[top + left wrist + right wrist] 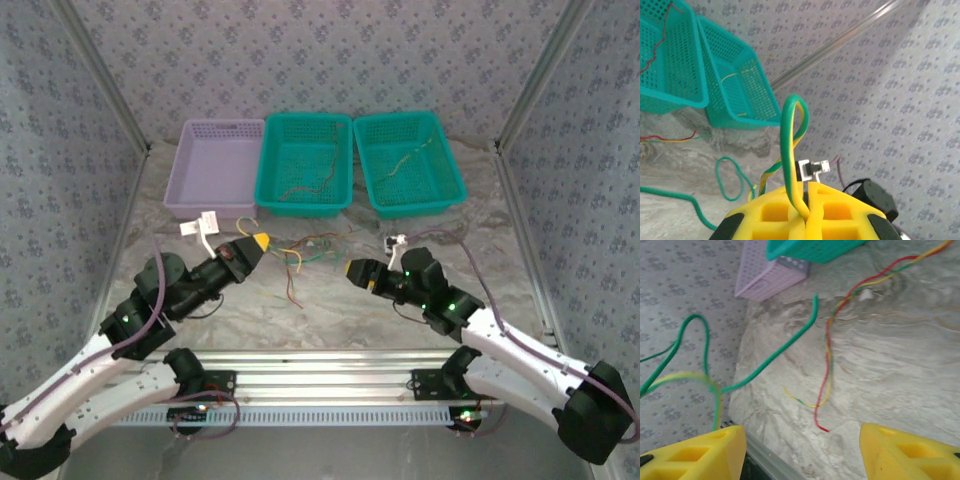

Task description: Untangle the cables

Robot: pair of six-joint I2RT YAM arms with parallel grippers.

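My left hand (257,242) is clamped tight on a green-and-yellow cable (789,125), which loops up above it. My right hand (802,442) stands wide apart, gripping nothing. The other cables (305,252) lie tangled mid-worktop (330,315) between both hands, just before the two teal baskets (268,180) at the far edge. A thin wire (305,188) lies in each.

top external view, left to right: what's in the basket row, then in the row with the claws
baskets: lilac basket → teal basket → second teal basket. nearer row: left claw, shut on a green-yellow cable → loose cables → right claw
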